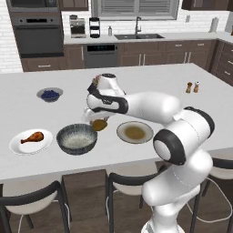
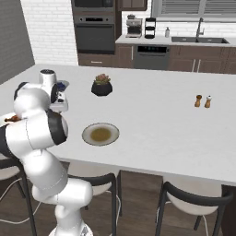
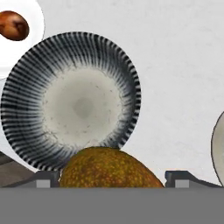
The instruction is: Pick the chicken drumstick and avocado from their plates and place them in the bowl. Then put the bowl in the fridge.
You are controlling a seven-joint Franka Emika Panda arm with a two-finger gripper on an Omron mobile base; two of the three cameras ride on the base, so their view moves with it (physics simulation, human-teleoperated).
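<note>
Hand [image 1: 98, 122] gripped avocado [image 3: 109, 168] just beside the bowl [image 1: 77, 139].
Bowl held nothing; drumstick [image 1: 32, 136] lay on white plate [image 1: 20, 146]; beige plate [image 2: 100, 134] was bare.

In the hand view the avocado [image 3: 109, 168] is cut off below by the gripper's grey body, and it covers the bowl's [image 3: 26, 87] near rim. The drumstick [image 3: 13, 25] runs off the left edge, as does its white plate [image 3: 37, 26]. The beige plate [image 3: 218, 148] shows as a sliver at the right edge. In the right base view the arm hides the bowl and probably most of the drumstick [image 2: 13, 119].
</note>
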